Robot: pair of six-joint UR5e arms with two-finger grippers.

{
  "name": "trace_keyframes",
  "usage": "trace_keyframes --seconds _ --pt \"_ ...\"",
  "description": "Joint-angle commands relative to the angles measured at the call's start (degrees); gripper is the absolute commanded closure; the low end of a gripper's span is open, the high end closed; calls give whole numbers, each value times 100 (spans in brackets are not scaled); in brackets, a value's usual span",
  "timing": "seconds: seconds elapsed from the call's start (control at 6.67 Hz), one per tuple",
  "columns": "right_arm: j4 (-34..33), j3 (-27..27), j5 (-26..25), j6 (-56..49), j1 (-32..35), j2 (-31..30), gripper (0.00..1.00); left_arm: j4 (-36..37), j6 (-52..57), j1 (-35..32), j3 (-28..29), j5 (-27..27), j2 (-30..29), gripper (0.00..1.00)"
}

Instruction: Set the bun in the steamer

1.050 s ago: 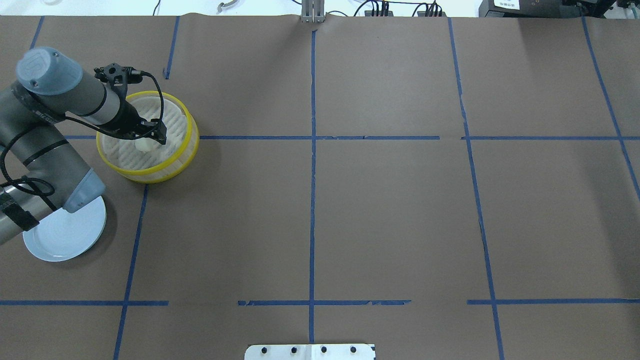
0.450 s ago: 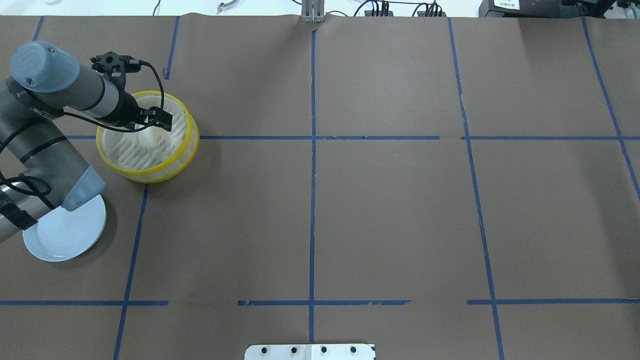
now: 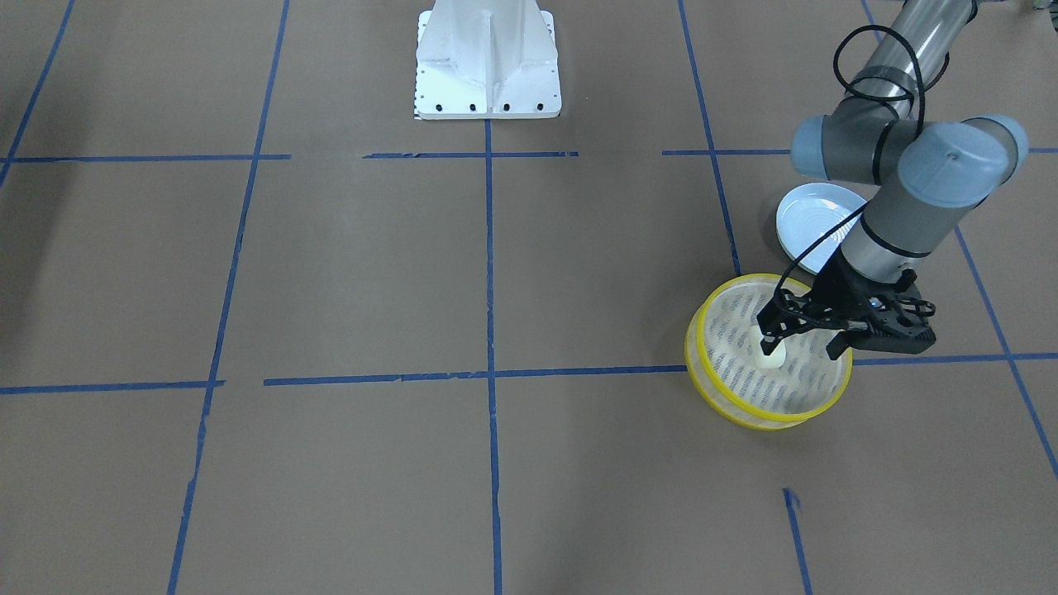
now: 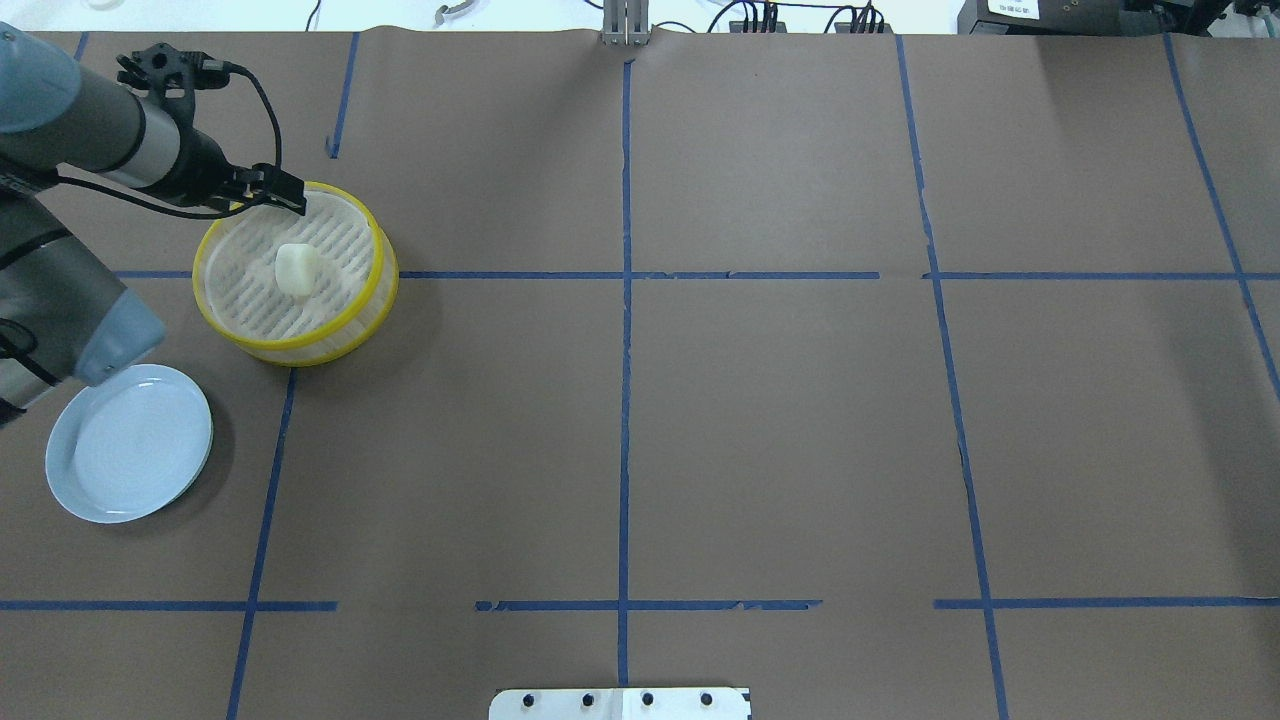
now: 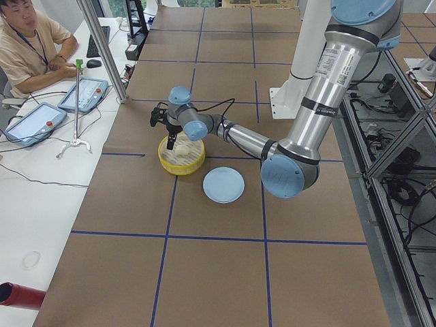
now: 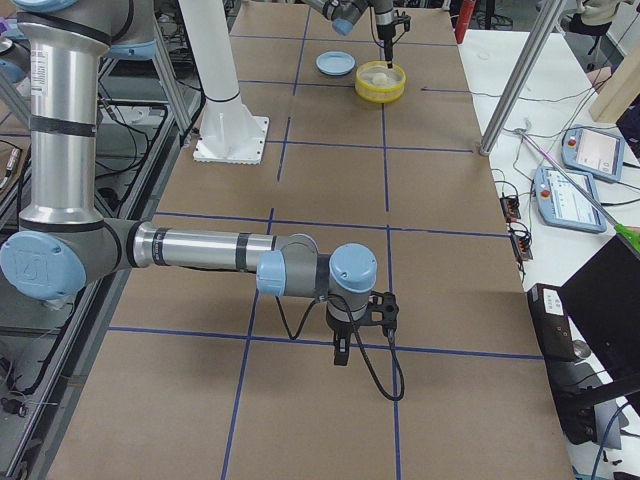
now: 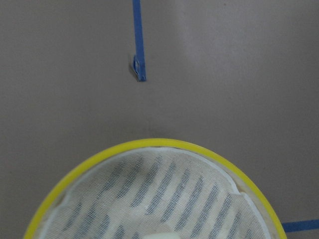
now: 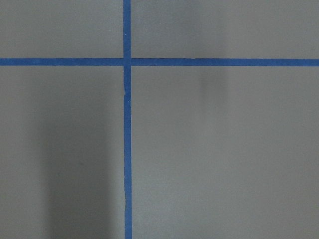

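While bun (image 4: 297, 268) sits in steamer (image 4: 300, 347), left tool (image 3: 800, 343) spread empty above, blue plate (image 4: 130, 445) nearby.

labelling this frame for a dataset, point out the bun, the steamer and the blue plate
small cream-white bun (image 4: 297, 269), overhead view, its top
round yellow-rimmed steamer basket (image 4: 300, 352), overhead view, near side wall
pale blue round plate (image 4: 130, 457), overhead view, bare middle

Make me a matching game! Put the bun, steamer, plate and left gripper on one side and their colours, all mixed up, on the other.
Things:
1. bun
2. steamer
3. plate
4. left gripper

Colours:
A. black
B. pale blue
C. yellow rims
D. cream-white

Pairs: 1-D, 2-C, 3-B, 4-A
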Motion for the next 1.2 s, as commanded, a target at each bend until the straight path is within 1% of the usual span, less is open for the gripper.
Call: trace_keyframes --seconds 0.0,0.15,0.3,0.45,0.6,0.75,0.9,1.05 --pt "0 0 0 0 0 0 0 117 1457 -768 -329 -655 727 1" --pt "0 0 0 0 0 0 0 100 2516 -1276 -488 -832 1350 1" --pt "0 0 0 0 0 0 0 134 3327 -1917 -464 -1216 1826 1" --pt "0 0 0 0 0 0 0 178 4153 -2489 -411 -1464 2161 1" --pt "0 0 0 0 0 0 0 605 4405 -2894 -393 -1605 2278 1" --pt "0 0 0 0 0 0 0 1157 4686 -3281 -393 -1668 2270 1" --pt "0 0 0 0 0 0 0 1728 5211 -3337 -436 -1668 2218 1" --pt "9 0 0 0 0 0 0 2021 5199 -3338 -628 -1660 2304 0"
